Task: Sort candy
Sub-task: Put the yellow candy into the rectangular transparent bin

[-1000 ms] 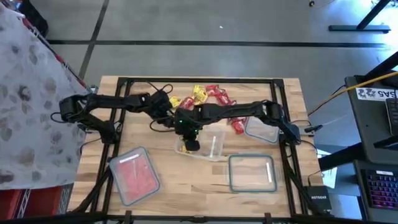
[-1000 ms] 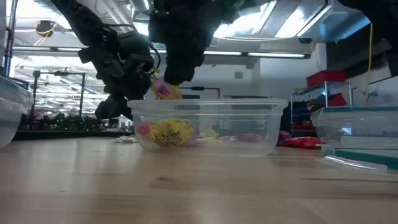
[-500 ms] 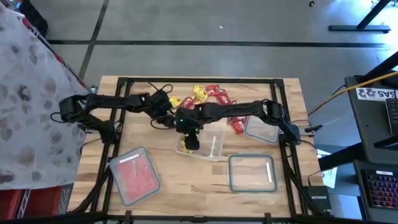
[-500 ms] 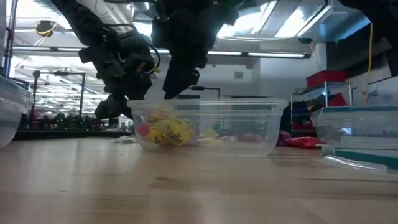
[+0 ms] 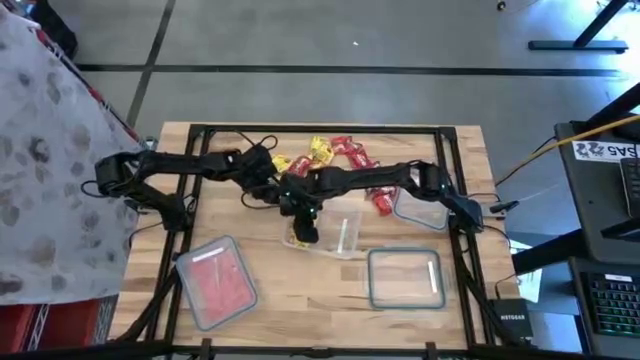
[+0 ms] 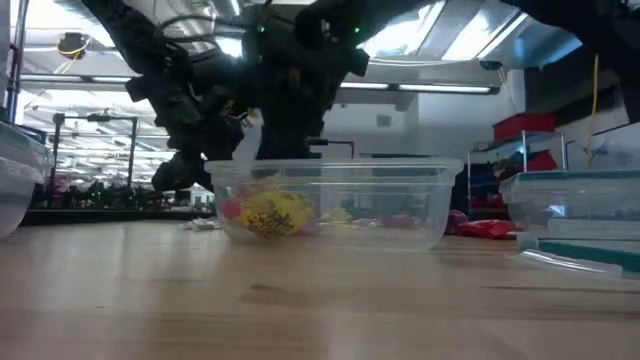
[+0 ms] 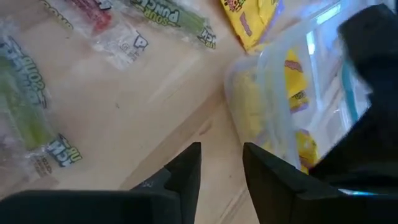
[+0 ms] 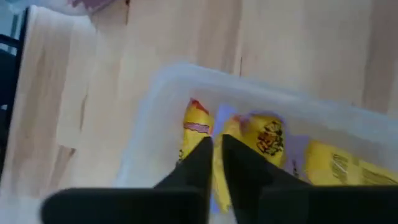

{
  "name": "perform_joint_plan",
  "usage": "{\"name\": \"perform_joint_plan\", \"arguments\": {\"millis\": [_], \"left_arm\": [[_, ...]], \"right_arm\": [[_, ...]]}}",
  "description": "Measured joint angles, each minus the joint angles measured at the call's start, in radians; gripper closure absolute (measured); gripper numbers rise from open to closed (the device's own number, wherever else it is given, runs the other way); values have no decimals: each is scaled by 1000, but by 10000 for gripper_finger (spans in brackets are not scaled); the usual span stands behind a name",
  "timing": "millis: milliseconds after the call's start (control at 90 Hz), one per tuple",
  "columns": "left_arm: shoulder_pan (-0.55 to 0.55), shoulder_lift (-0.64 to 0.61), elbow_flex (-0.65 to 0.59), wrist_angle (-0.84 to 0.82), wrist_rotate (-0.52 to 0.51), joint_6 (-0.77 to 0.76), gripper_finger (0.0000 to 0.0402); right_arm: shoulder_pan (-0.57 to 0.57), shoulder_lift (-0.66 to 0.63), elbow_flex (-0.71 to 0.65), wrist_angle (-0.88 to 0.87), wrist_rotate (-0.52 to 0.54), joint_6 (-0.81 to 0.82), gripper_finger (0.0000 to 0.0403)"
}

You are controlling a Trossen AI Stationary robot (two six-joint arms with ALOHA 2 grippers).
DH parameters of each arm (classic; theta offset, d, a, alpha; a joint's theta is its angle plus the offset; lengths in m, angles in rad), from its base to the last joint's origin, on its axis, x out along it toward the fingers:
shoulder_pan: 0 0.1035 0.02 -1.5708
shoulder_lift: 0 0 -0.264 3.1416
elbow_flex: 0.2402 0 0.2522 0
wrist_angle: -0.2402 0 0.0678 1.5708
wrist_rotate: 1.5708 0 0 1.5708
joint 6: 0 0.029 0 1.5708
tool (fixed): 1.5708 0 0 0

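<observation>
The candy (image 5: 335, 152) lies in three places. A loose pile of yellow and red pieces sits at the far middle of the desk (image 5: 270, 300), spreading toward the right. Yellow pieces (image 8: 264, 140) lie inside the middle tub (image 5: 335, 235), gathered at its left end; the low view shows them against the tub's near wall (image 6: 270, 212). In the left wrist view, flat green and clear wrapped sticks (image 7: 28, 118) rest on the bare wood beside this tub.

The right hand (image 5: 305, 228) hangs over the left end of the middle tub, above the yellow pieces. In the right wrist view its two fingers (image 8: 196, 165) stand nearly together, with only a narrow gap and nothing between them. The right arm reaches in from the right edge of the desk across the far side of the tub.

The left hand (image 5: 268, 190) is just beside the tub's far left corner, low over the wood. Its fingers (image 7: 186, 177) are slightly apart and hold nothing; the tub wall and the dark right arm show just ahead of them.

Three more tubs stand on the desk: one with a red or pink fill at the near left (image 5: 215, 282), one with a teal rim at the near right (image 5: 405, 278), and a small clear one at the right (image 5: 420, 210), near the red pieces
</observation>
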Motion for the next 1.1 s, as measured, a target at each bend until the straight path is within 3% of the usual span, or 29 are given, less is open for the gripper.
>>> {"name": "perform_joint_plan", "arguments": {"millis": [156, 267, 622, 1100], "left_arm": [[0, 0, 0, 0, 0, 3, 298], [0, 0, 0, -23, -16, 4, 298], [37, 0, 0, -121, -50, 59, 298], [42, 0, 0, -175, -75, 77, 298]], "right_arm": [[-11, -4, 2, -36, 97, -2, 381], [-20, -3, 1, -89, 111, -30, 380], [-17, -52, 2, -110, 103, -34, 379], [-17, 31, 1, -68, 70, -25, 379]]}}
